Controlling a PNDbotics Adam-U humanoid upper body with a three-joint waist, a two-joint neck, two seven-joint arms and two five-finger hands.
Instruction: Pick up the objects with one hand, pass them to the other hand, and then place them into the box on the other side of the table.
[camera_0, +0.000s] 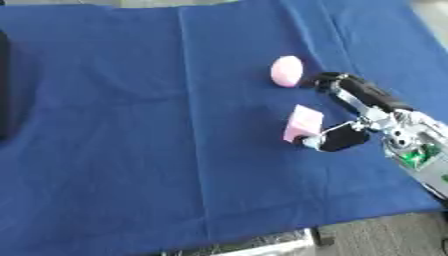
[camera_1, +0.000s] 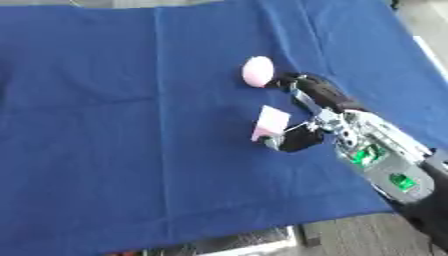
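A pink egg-shaped object (camera_0: 287, 71) lies on the blue cloth (camera_0: 131, 125) right of the middle. A little nearer, a pale pink block (camera_0: 304, 124) rests on the cloth. My right hand (camera_0: 378, 114) comes in from the right edge and lies low over the cloth. Its black fingers (camera_0: 350, 86) stretch out toward the egg and end just right of it. The thumb (camera_0: 339, 138) touches the block's lower right corner. The block sits in the gap between thumb and fingers, and the hand is open. My left hand shows in neither view.
A dark object (camera_0: 3, 85), cut off by the frame, stands at the cloth's left edge. The table's near edge (camera_0: 262, 245) runs along the bottom, with grey floor (camera_0: 385, 235) past it at the lower right.
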